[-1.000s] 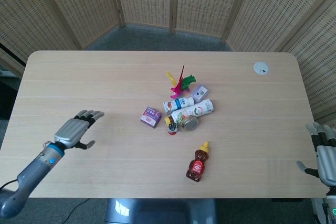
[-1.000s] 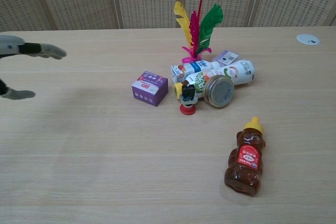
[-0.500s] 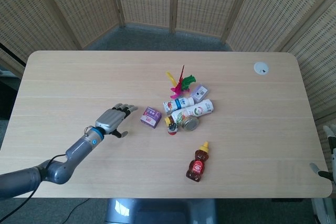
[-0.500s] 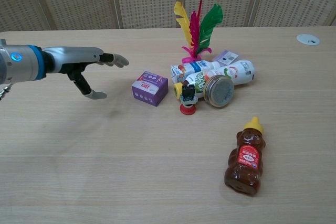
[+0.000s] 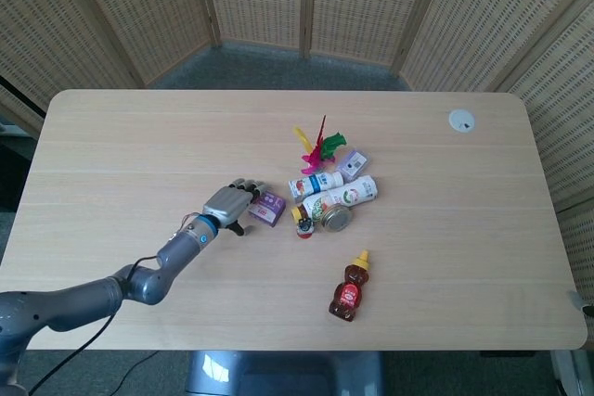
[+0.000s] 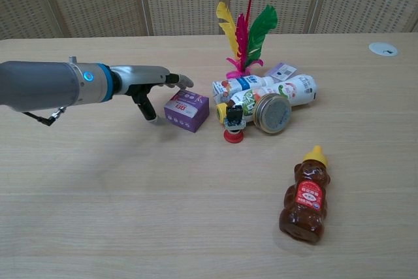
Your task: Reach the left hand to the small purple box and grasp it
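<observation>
the left hand [image 6: 149, 83] is held open, fingers spread over and thumb dropped beside the small purple box [image 6: 187, 110] at frame centre-left, apparently so that it can be enclosed.

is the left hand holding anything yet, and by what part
Nothing is held. The left hand is open beside the small purple box, its fingers reaching over the box's top, not closed on it.

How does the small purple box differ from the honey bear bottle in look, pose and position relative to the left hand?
The small purple box is a squat purple carton; the honey bear bottle is an amber, bear-shaped bottle with a yellow cap. The box sits flat; the bottle lies on its side. The left hand reaches right beside the box, while the bottle lies far off it. Both rest on the table.
</observation>
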You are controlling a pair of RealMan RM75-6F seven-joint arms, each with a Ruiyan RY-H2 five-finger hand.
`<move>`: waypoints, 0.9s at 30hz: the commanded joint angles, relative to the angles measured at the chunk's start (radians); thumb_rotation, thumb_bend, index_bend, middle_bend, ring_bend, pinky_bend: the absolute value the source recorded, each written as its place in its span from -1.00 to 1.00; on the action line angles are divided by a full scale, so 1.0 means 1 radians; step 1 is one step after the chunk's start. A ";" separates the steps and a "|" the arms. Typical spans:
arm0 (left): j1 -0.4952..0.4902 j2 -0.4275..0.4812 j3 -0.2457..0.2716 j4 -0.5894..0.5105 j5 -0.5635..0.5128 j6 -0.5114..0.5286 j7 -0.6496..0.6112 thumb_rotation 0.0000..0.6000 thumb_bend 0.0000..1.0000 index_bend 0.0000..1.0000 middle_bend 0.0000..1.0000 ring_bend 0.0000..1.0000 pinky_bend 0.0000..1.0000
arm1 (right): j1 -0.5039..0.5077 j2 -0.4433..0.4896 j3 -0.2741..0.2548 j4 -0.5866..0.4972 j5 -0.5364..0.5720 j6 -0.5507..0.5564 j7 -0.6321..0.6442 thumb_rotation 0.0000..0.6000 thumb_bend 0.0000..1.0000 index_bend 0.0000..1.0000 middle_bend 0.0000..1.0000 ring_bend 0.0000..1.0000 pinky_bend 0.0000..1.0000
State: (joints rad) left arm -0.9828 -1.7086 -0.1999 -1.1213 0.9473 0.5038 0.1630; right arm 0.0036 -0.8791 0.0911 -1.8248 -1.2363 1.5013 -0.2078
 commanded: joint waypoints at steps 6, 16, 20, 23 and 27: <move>-0.059 -0.131 -0.027 0.178 0.059 -0.027 -0.082 1.00 -0.22 -0.73 -0.71 -0.47 -0.98 | -0.025 0.012 0.005 -0.022 0.018 0.036 -0.008 1.00 -0.67 -1.00 -1.00 -1.00 -1.00; -0.008 -0.119 0.004 0.193 0.135 -0.007 -0.169 1.00 -0.19 0.21 0.27 0.52 0.10 | -0.031 0.002 0.011 -0.029 0.021 0.040 0.001 1.00 -0.67 -1.00 -1.00 -1.00 -1.00; 0.050 -0.045 0.010 0.091 0.160 0.047 -0.213 1.00 -0.18 0.20 0.27 0.52 0.12 | -0.024 -0.007 0.013 -0.025 0.019 0.027 0.005 1.00 -0.67 -1.00 -1.00 -1.00 -1.00; 0.107 0.040 0.013 -0.030 0.190 0.126 -0.242 1.00 -0.18 0.20 0.27 0.52 0.12 | -0.015 -0.016 0.014 -0.018 0.016 0.012 0.009 1.00 -0.67 -1.00 -1.00 -1.00 -1.00; 0.178 0.169 0.022 -0.202 0.230 0.228 -0.258 1.00 -0.18 0.19 0.27 0.52 0.12 | 0.000 -0.032 0.015 -0.005 0.004 -0.010 0.016 1.00 -0.67 -1.00 -1.00 -1.00 -1.00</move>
State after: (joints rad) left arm -0.8725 -1.6425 -0.1873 -1.1996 1.1370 0.6431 -0.0680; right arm 0.0006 -0.9077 0.1060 -1.8330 -1.2296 1.4948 -0.1937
